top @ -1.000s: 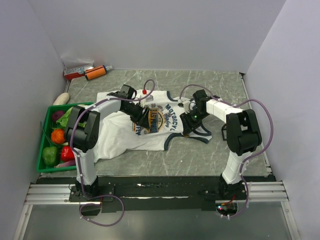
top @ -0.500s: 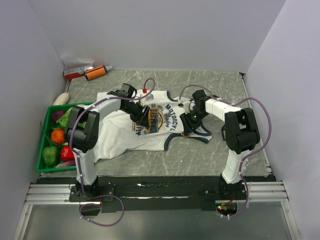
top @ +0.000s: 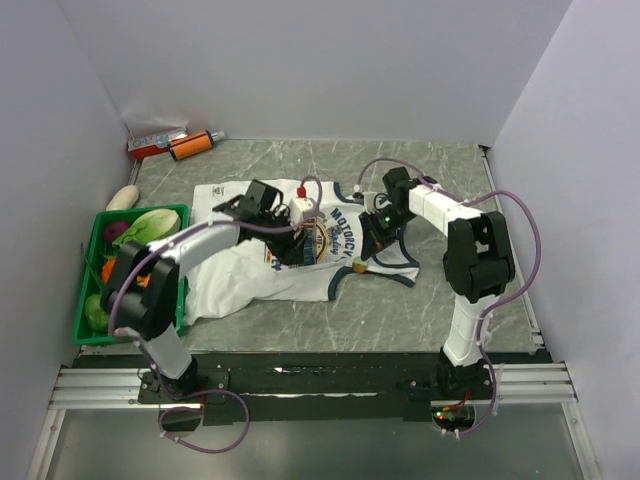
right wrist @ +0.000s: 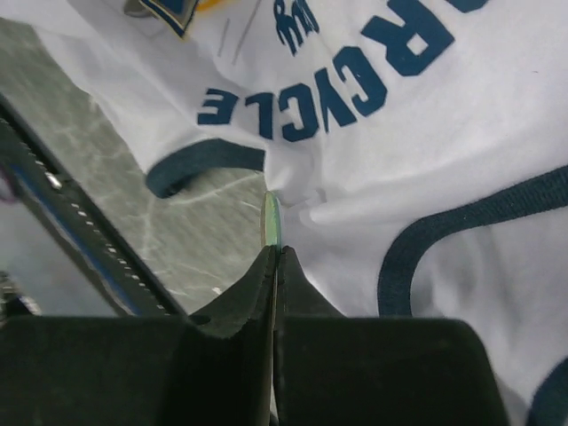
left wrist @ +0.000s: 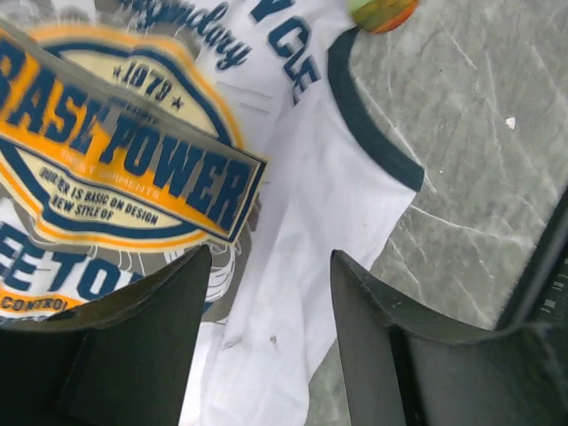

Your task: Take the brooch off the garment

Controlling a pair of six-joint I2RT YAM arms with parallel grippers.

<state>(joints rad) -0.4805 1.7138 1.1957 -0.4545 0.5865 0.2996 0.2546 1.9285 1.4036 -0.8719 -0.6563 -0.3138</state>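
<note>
The white jersey [top: 240, 275] with navy trim and a blue-and-gold chest graphic lies flat mid-table. The brooch [top: 357, 265], a small round green-and-orange disc, sits at the jersey's near armhole edge. My right gripper [top: 364, 255] is shut on it. In the right wrist view the closed gripper [right wrist: 275, 253] pinches the disc [right wrist: 272, 222] edge-on, with jersey cloth [right wrist: 444, 133] puckered against it. My left gripper [top: 290, 250] is open and empty over the chest graphic. In the left wrist view the gripper [left wrist: 271, 337] hangs above white cloth [left wrist: 293, 204], with the brooch [left wrist: 382, 11] at the top edge.
A green basket [top: 80, 335] of vegetables stands at the left edge. An orange tube [top: 190, 146] and a red item lie at the back left corner, and a pale object [top: 122, 197] lies behind the basket. Grey walls close in three sides.
My left arm has swung and its gripper has risen a little over the graphic. My right gripper has turned toward the jersey's near edge, and the brooch now shows at its tips.
</note>
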